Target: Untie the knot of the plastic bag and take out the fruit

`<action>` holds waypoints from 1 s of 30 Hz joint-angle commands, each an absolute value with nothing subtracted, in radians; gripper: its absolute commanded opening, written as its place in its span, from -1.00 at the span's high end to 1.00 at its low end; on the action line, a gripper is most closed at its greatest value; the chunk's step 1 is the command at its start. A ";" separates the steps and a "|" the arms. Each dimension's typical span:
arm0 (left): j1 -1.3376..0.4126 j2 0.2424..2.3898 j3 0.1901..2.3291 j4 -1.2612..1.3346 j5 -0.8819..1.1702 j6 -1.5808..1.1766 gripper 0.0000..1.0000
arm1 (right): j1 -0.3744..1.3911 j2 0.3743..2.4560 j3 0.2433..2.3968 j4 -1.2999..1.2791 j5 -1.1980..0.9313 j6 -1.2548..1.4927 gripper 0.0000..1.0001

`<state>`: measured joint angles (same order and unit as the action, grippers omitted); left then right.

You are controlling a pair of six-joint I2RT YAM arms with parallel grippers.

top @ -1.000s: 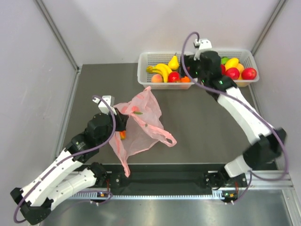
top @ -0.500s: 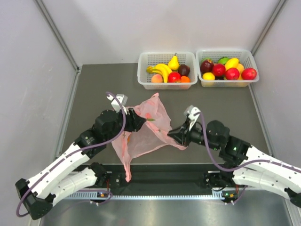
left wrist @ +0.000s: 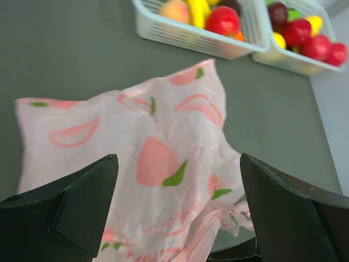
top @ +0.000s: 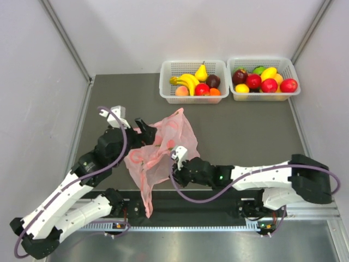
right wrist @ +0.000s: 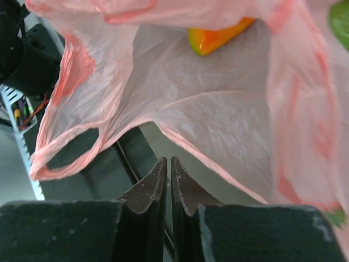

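Observation:
The pink plastic bag (top: pixel 163 143) lies crumpled on the dark table, one handle loop (top: pixel 145 192) trailing toward the near edge. My left gripper (top: pixel 146 130) hovers over the bag's left top, wide open; in the left wrist view the plastic bag (left wrist: pixel 158 158) fills the gap between its fingers (left wrist: pixel 71 202). My right gripper (top: pixel 175 166) sits at the bag's near right edge, shut. In the right wrist view my right gripper (right wrist: pixel 168 161) is just below the bag's rim (right wrist: pixel 196 150), nothing visible between its jaws. An orange-red fruit (right wrist: pixel 218 34) shows through the plastic. The knot is not in view.
Two white baskets (top: pixel 166 94) (top: pixel 233 94) holding several fruits stand side by side at the back right. The arms' dark base rail (top: pixel 191 204) runs along the near edge under the hanging handle. Grey walls close in left and right.
The left gripper opened and let go of the bag, which slumped wider. The right arm swung from the baskets down to the bag's near edge and shut.

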<state>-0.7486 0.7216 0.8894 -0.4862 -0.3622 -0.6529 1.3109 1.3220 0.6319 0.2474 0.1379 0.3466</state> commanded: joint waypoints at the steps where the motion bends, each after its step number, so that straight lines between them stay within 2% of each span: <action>1: -0.749 0.690 0.957 -0.724 -0.572 -0.741 -0.96 | 1.347 1.379 0.722 0.410 0.251 0.371 0.86; 4: -0.747 0.678 0.959 -0.869 -0.606 -0.813 -0.97 | 1.350 1.437 0.739 0.437 0.319 0.388 0.74; 5: -0.747 0.673 0.953 -0.900 -0.607 -0.860 -0.97 | 1.348 1.459 0.741 0.458 0.336 0.394 0.64; 7: -0.747 0.657 0.912 -0.955 -0.582 -0.909 -0.98 | 1.350 1.479 0.741 0.485 0.382 0.396 0.59; 8: -0.747 0.649 0.890 -0.965 -0.549 -0.957 -0.97 | 1.350 1.495 0.741 0.509 0.397 0.397 0.50; 14: -0.747 0.574 0.694 -0.910 -0.499 -1.034 -0.98 | 1.350 1.535 0.753 0.564 0.436 0.373 0.44; 22: -0.747 0.644 0.692 -0.816 -0.564 -0.977 -0.97 | 1.348 1.534 0.764 0.549 0.440 0.345 0.41; 24: -0.747 0.678 0.684 -0.760 -0.571 -0.970 -0.92 | 1.350 1.540 0.768 0.545 0.434 0.342 0.41; 27: -0.749 0.716 0.661 -0.695 -0.539 -0.928 -0.24 | 1.348 1.551 0.772 0.534 0.430 0.345 0.41; 28: -0.747 0.724 0.660 -0.680 -0.531 -0.919 0.27 | 1.350 1.554 0.772 0.531 0.434 0.344 0.41; 30: -0.747 0.741 0.667 -0.687 -0.532 -0.914 0.85 | 1.347 1.558 0.767 0.525 0.445 0.344 0.41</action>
